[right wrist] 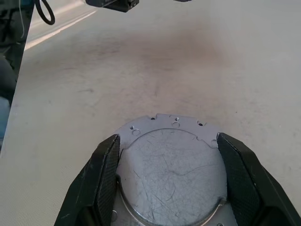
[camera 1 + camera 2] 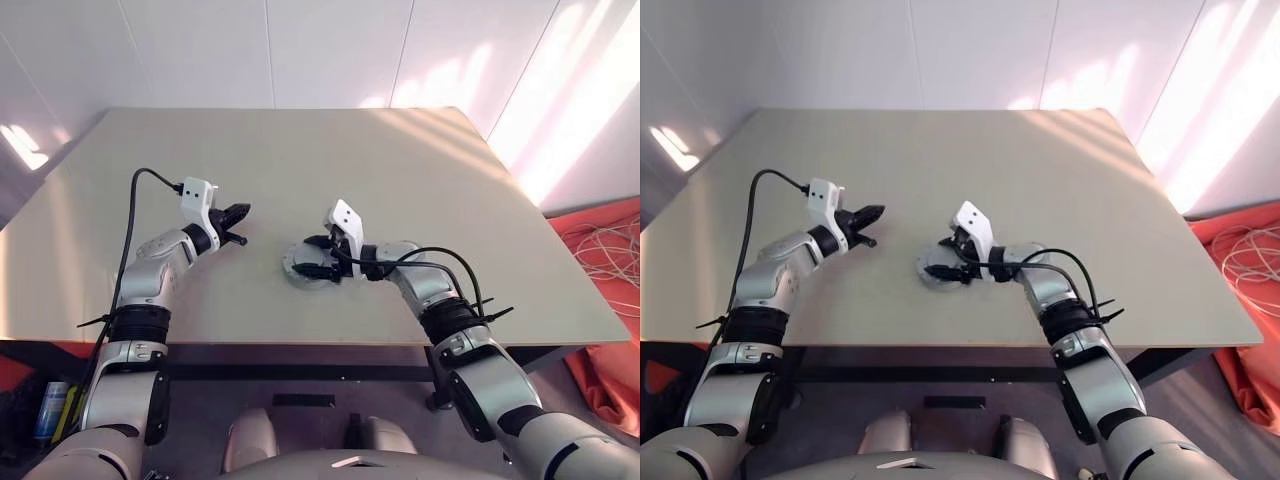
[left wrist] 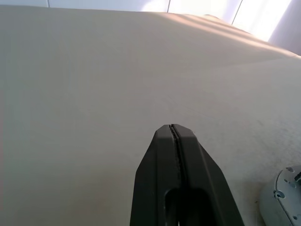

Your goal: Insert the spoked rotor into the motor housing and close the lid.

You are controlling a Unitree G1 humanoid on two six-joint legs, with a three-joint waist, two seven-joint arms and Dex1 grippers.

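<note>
Two hands over the beige surface (image 2: 400,180). The right hand (image 1: 167,155), fingers wide, straddles the thin round scratched silver-grey lid (image 1: 171,174) seated on the flanged grey metal motor housing (image 1: 141,127). Farther off, the left hand (image 2: 238,215) hovers closed, empty.

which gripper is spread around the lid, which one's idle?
The right gripper: its fingers stand wide on either side of the lid, over the motor housing. The left gripper is shut, holding nothing, apart above the bare table.

Right hand (image 2: 945,262) (spread) — over lid (image 2: 930,272)
</note>
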